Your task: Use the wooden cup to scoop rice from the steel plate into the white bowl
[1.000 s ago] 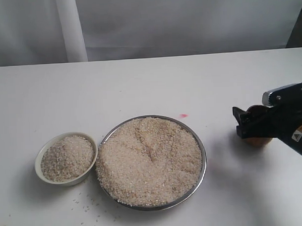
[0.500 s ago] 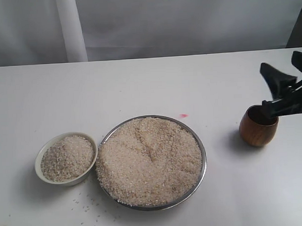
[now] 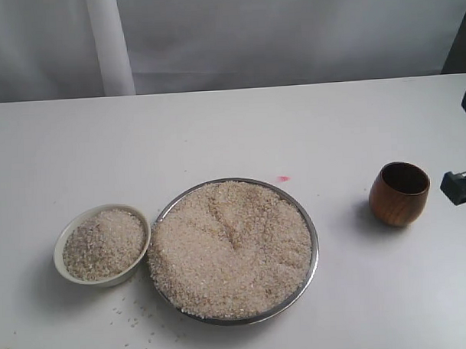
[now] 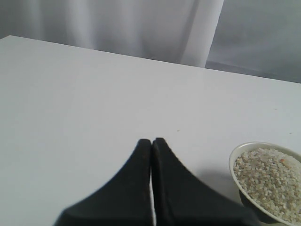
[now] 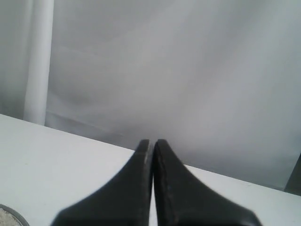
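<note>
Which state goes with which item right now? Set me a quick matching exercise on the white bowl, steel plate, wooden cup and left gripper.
Things:
1. white bowl
2. steel plate
3. wooden cup
4. left gripper

States:
A. upright, to the right of the steel plate, nothing gripping it
B. shut, holding nothing
C. widest vessel, heaped with rice
D. to the left of the steel plate, rice inside

Pairs: 1-D, 2-C, 3-A, 4-B
</note>
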